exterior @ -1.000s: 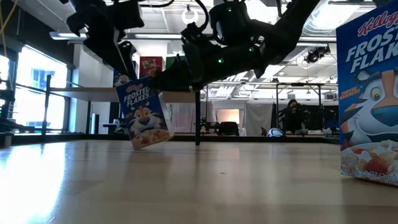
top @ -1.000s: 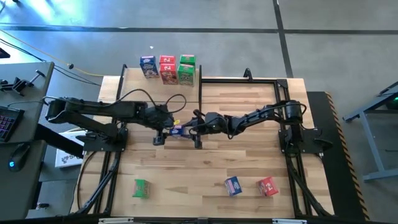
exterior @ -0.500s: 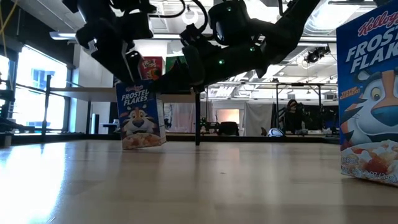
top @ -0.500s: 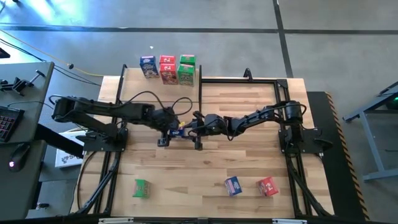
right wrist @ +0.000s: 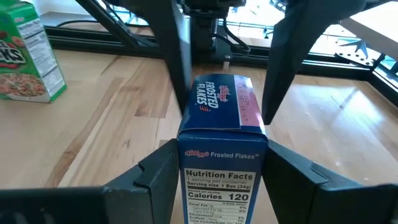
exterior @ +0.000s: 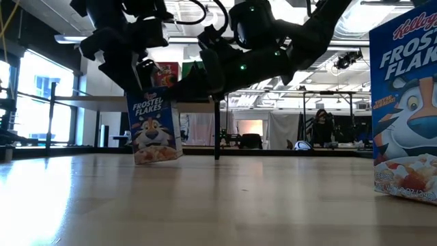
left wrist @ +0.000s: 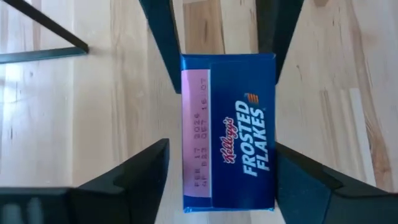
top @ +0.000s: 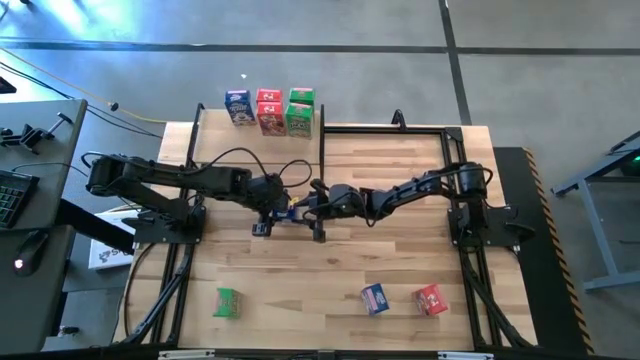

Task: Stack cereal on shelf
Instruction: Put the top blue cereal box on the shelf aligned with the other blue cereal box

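The pale plank tabletop under me stands on a grey concrete floor. Off its left edge I see a keyboard and a dark mouse on a side desk, with a white printed sheet lying lower down beside the table. To the right is a grey metal stand. Far across the room a person sits, and bright windows fill the left.

A blue Frosted Flakes cereal box stands upright on the light wooden tabletop, between the left gripper's jaws and also between the right gripper's jaws.
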Motion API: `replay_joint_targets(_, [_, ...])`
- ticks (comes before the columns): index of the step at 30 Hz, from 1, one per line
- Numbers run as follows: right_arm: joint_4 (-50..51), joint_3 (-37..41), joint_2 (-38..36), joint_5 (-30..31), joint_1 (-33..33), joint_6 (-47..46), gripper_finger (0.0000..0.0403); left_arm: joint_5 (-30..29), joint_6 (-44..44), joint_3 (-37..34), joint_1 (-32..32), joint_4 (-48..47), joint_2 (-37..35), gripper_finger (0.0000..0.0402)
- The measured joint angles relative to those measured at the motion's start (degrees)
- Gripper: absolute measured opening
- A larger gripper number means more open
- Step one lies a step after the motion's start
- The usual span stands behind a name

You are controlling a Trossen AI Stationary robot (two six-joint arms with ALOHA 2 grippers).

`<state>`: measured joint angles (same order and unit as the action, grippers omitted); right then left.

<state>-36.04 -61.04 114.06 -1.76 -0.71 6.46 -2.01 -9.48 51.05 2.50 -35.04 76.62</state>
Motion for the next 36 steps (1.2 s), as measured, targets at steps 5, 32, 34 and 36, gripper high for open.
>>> replay_joint_targets(5, [-0.5,0.0,0.0,2.7,0.9,1.3,0.0188,0.0,-1.7,0.0,0.0,-0.1,0.0,0.0199])
replay_joint_targets(32, [23.3,0.0,-15.6,15.3,9.6,4.1,0.0188,-9.4,-9.4,29.9,9.5,-43.1,-8.2,0.0150])
replay_joint_targets(34, [23.4,0.0,-15.7,15.3,10.0,4.0,0.0188,-10.3,-11.6,30.9,12.8,-44.9,-8.2,0.0150])
replay_joint_targets(36, [23.4,0.0,-15.7,15.3,10.4,4.0,0.0188,-10.6,-13.9,31.2,16.2,-45.3,-8.2,0.0149])
